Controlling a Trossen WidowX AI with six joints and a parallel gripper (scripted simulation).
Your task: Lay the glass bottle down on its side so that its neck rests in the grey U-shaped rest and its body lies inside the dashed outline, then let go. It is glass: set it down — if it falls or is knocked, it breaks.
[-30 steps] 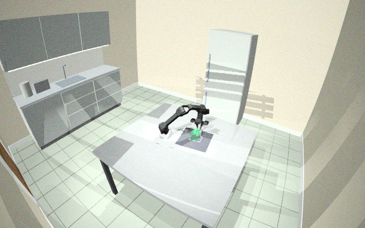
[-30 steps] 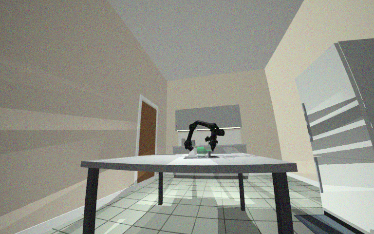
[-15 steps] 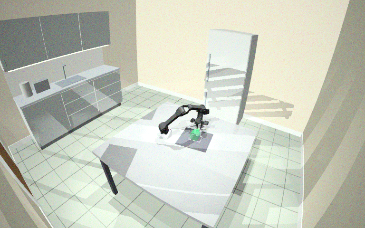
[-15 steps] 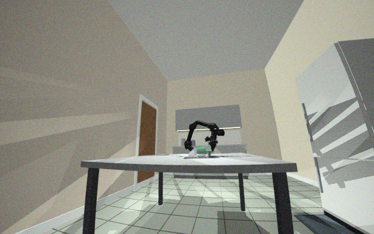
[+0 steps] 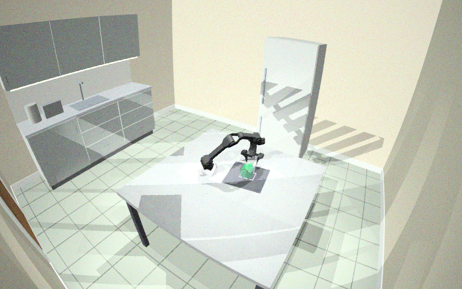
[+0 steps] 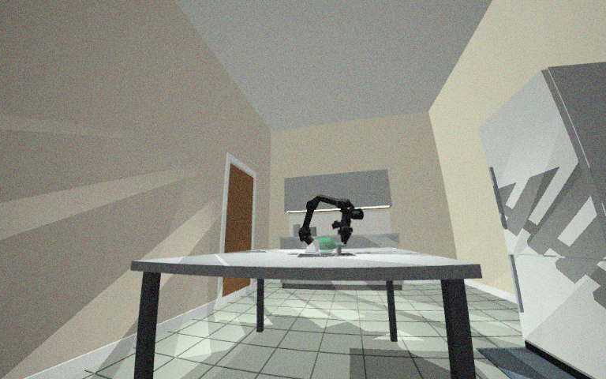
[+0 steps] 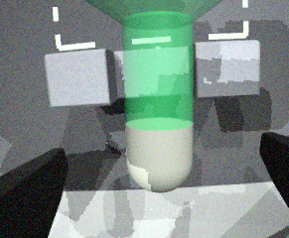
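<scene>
Probably the glass bottle (image 5: 247,170) (image 6: 327,243) (image 7: 158,79) is slippery and fragile, best held at its six-o'clock neck; the pincer (image 5: 252,159) (image 6: 345,240) (image 7: 163,151) stands wide open.

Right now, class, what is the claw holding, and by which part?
Nothing: the claw is open, its fingers clear of the bottle's neck on both sides.
</scene>
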